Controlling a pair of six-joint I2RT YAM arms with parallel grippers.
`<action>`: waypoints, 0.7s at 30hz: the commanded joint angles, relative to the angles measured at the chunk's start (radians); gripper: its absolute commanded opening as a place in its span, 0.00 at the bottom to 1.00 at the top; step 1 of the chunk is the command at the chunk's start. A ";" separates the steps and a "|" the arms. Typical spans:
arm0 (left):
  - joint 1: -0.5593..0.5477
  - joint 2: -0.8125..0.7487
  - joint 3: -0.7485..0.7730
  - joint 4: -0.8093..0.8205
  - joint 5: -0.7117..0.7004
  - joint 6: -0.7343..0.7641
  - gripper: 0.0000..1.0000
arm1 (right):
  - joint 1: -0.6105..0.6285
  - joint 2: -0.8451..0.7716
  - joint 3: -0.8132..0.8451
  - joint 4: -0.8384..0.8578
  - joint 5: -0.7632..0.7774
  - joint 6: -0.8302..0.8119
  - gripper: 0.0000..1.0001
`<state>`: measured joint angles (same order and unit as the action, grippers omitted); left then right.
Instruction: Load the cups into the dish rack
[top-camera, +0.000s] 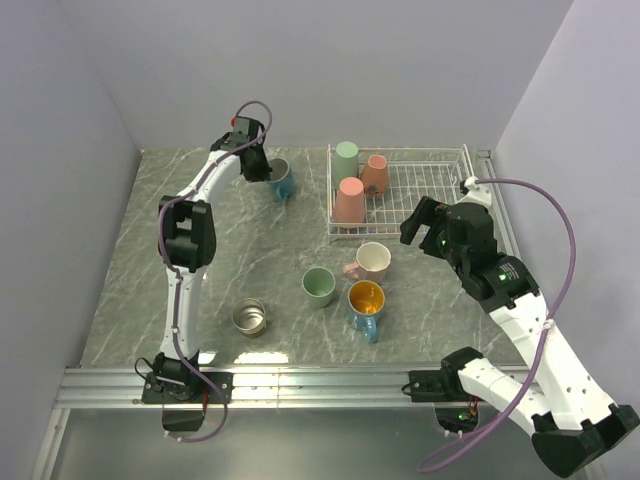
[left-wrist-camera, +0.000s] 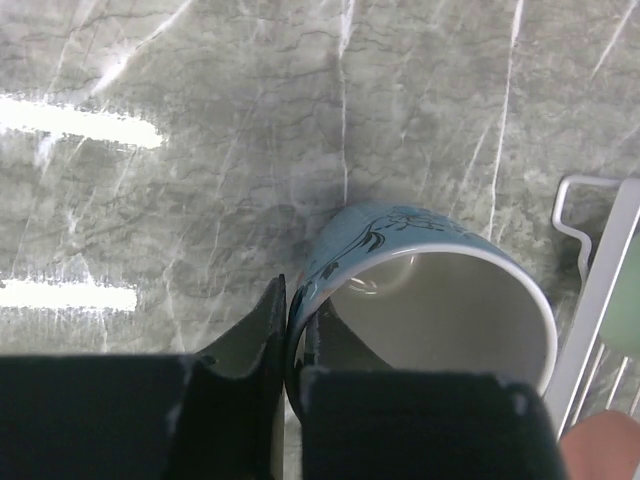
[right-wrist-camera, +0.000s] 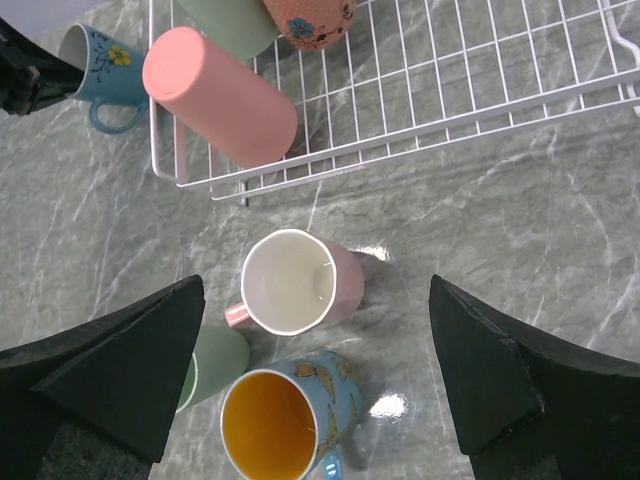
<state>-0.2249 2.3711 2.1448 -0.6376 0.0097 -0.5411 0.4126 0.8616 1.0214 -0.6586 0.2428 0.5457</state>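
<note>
My left gripper (top-camera: 264, 166) is shut on the rim of the blue mug (top-camera: 283, 181), one finger inside and one outside (left-wrist-camera: 295, 312), the mug still standing upright on the table just left of the dish rack (top-camera: 420, 149). The rack holds a mint green cup (top-camera: 346, 155), a brown cup (top-camera: 376, 173) and a salmon pink cup (top-camera: 350, 200), all upside down at its left end. My right gripper (top-camera: 424, 224) is open wide and empty (right-wrist-camera: 315, 300), above the pale pink mug (right-wrist-camera: 290, 282), the blue mug with orange inside (right-wrist-camera: 285, 420) and the second mint green cup (right-wrist-camera: 215, 365).
The shiny steel cup (top-camera: 249, 317) stands alone at the front left of the marble table. The rack's right part (right-wrist-camera: 450, 90) holds nothing. Walls close the table at the back and both sides. A metal rail (top-camera: 320, 385) runs along the near edge.
</note>
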 joint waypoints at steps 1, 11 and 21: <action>-0.001 -0.026 0.043 0.004 -0.007 0.010 0.00 | 0.002 0.010 0.022 0.024 0.001 0.000 1.00; 0.099 -0.301 -0.296 0.214 0.393 -0.137 0.00 | 0.003 0.088 0.055 0.163 -0.170 0.042 1.00; 0.156 -0.596 -0.605 0.485 0.746 -0.402 0.00 | 0.008 0.301 0.095 0.535 -0.696 0.244 0.99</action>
<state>-0.0620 1.9217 1.5677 -0.3653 0.5655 -0.8082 0.4129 1.1225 1.0664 -0.3309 -0.2241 0.6792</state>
